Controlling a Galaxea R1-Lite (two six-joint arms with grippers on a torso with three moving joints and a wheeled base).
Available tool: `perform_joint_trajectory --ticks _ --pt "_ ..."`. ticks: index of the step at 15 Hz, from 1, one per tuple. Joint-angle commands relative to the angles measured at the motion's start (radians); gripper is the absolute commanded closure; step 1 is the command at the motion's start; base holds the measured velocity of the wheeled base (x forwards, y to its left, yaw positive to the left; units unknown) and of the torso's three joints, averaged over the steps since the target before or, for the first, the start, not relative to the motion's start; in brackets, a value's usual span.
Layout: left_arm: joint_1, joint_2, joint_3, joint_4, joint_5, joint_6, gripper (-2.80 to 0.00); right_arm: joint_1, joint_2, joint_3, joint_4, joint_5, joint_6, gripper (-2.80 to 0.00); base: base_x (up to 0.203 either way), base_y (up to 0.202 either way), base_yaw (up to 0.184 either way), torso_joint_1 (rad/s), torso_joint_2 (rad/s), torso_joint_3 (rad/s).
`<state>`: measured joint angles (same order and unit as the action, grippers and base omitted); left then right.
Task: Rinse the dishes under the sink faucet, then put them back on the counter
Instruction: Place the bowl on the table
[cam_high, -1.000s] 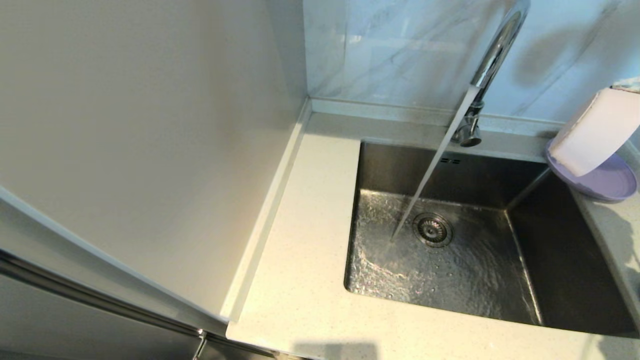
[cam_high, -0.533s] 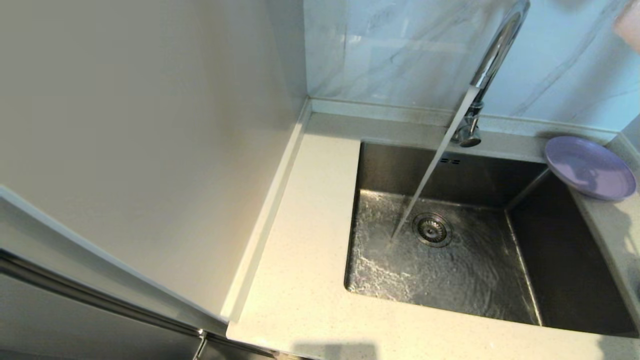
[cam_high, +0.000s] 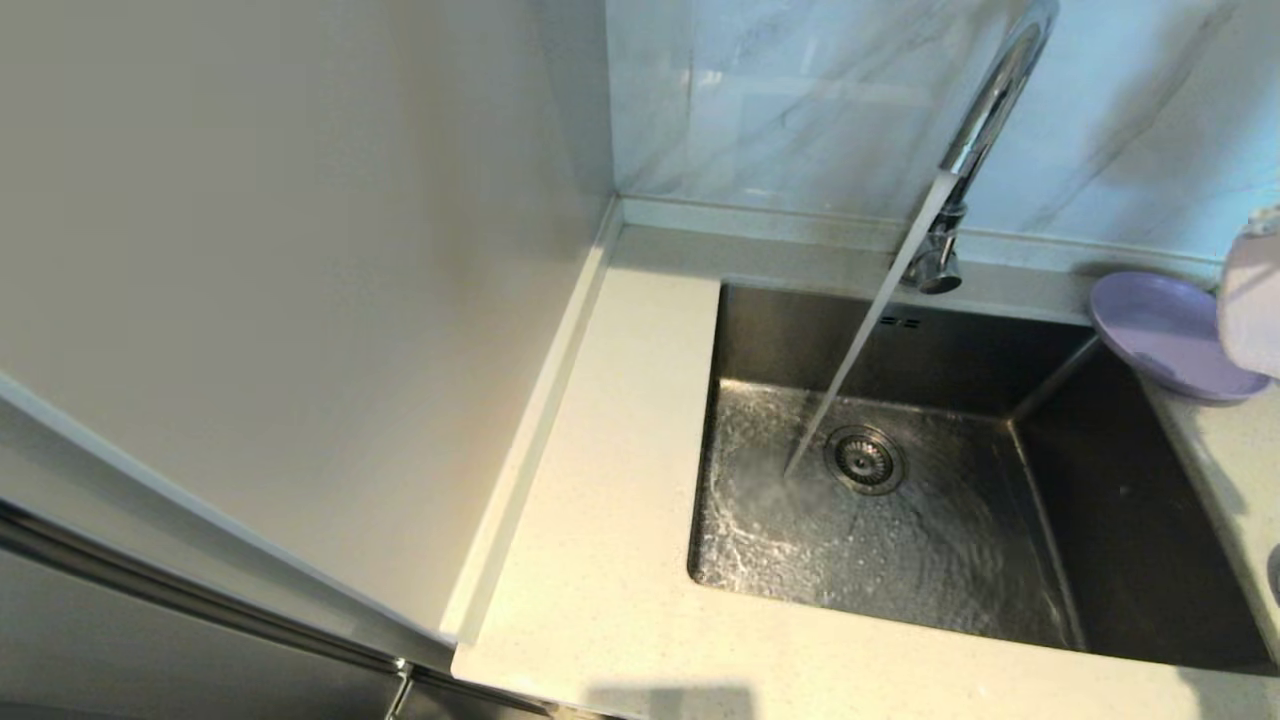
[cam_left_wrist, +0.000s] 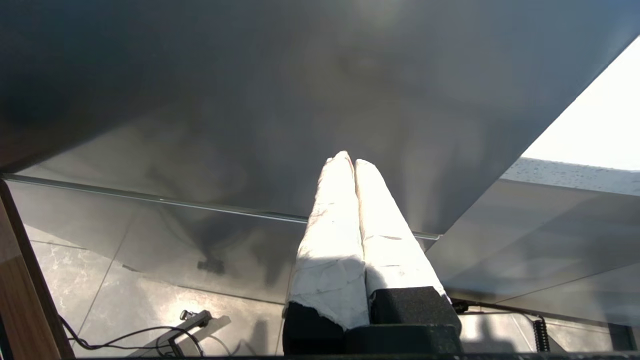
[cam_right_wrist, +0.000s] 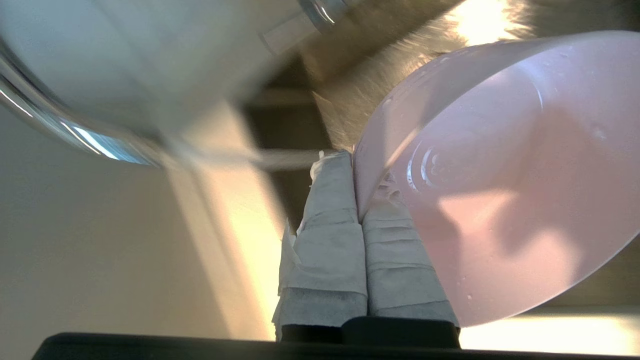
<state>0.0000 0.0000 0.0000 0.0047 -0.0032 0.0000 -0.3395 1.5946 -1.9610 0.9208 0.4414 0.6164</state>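
The sink faucet (cam_high: 990, 100) is running, and its stream (cam_high: 860, 350) falls into the steel basin (cam_high: 1130, 520) beside the drain (cam_high: 866, 459). A lavender plate (cam_high: 1160, 335) lies on the counter (cam_high: 600, 500) at the basin's far right corner. At the head view's right edge, next to that plate, hangs the pale pinkish-white bowl (cam_high: 1250, 310). In the right wrist view my right gripper (cam_right_wrist: 352, 160) is shut on the rim of this wet bowl (cam_right_wrist: 500, 175), with the chrome faucet (cam_right_wrist: 75, 135) nearby. My left gripper (cam_left_wrist: 348, 161) is shut on nothing, low in front of the cabinet.
A tall pale cabinet side (cam_high: 250, 300) stands along the counter's left edge. A marbled wall (cam_high: 800, 100) backs the sink, with a low raised rim (cam_high: 760, 220) at its foot. The basin floor is awash with rippling water.
The bowl in my right gripper hung over the lavender plate a second ago, then rose to the top right corner, and has come back down beside the plate. Water keeps running.
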Motion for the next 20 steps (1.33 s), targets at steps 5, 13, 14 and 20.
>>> perform_joint_trajectory --ticks 5,13,14,20 --pt "0.000 0.000 0.000 0.000 0.000 0.000 0.00 -0.009 -0.091 0.385 0.153 -0.071 -0.915 0.00 0.000 0.000 0.000 0.000 0.00 0.000" --pt "0.000 0.000 0.000 0.000 0.000 0.000 0.00 -0.033 -0.073 0.568 0.000 -0.168 -1.053 0.00 0.000 0.000 0.000 0.000 0.00 0.000" --pt "0.000 0.000 0.000 0.000 -0.001 0.000 0.00 -0.035 -0.061 0.564 -0.003 -0.168 -1.053 0.00 0.000 0.000 0.000 0.000 0.00 0.000" --pt "0.000 0.000 0.000 0.000 0.000 0.000 0.00 -0.059 0.028 0.650 -0.292 -0.264 -1.049 0.00 0.000 0.000 0.000 0.000 0.00 0.000"
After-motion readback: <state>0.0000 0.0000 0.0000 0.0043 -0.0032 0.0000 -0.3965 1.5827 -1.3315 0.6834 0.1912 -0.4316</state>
